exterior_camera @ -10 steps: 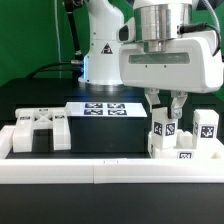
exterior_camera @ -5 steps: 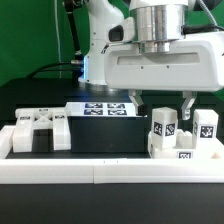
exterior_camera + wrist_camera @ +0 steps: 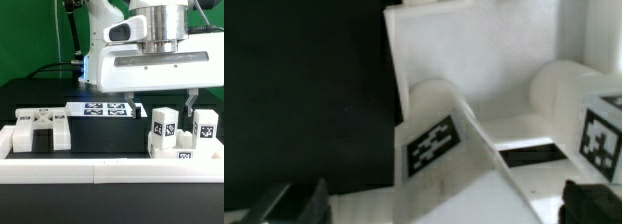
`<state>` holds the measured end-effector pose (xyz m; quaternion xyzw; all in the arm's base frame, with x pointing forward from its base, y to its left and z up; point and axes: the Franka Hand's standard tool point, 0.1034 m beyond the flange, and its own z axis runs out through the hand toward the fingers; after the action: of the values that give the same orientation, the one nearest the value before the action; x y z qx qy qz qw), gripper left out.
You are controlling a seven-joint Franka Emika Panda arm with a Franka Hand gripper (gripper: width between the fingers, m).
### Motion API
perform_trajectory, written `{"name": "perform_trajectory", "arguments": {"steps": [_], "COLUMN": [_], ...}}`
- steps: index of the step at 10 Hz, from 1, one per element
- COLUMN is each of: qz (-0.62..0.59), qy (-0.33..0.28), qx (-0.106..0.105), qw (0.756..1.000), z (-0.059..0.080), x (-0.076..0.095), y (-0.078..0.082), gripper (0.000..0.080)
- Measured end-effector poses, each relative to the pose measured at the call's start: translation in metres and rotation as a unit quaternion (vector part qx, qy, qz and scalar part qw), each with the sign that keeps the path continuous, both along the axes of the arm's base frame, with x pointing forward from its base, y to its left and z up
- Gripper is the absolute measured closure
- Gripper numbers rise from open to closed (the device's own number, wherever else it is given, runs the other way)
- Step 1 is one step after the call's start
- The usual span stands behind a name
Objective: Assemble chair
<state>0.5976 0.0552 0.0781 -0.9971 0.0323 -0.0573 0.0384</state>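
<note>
Now | gripper [image 3: 165, 104] spread wide, height unchanged | tagged chair block [image 3: 163, 130] released, upright

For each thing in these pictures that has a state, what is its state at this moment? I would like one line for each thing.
Gripper: jaws open wide, holding nothing.
Chair posts: standing upright at the exterior view's right, below the jaws, not gripped.
Cross-braced chair part: lying at the exterior view's left, untouched.
Marker board: lying flat behind the parts.
</note>
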Motion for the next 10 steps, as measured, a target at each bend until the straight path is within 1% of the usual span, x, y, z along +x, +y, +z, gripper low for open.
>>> {"name": "perform_trajectory", "arguments": {"steps": [1,2,4,6,7,8,9,10], "qz": [0.08,0.095,0.194,0.198,0.191,0.187,0.187,0.183], "qy": [-0.004,-0.002,-0.004,-0.004,-0.004,-0.004,-0.004,-0.004], "qx": [-0.017,-0.019,-0.045,-0.046,-0.045,-0.045,-0.045,-0.044], "qw": [0.997,0.995,0.98,0.979,0.98,0.981,0.981,0.982], "z": [-0.0011,-0.0018,-0.0025,-0.0027,-0.0027,-0.0028,-0.0028,-0.0028], "x": [-0.0002,0.0,0.0004,0.0002,0.0002,0.0002,0.0002,0.0002], "y": [-0.0004,0.0003,0.0043,0.0042,0.0042,0.0042,0.0041,0.0041], "gripper": [0.0151,0.0151,0.0151,0.0151,0.032,0.032,0.0493,0.0511]}}
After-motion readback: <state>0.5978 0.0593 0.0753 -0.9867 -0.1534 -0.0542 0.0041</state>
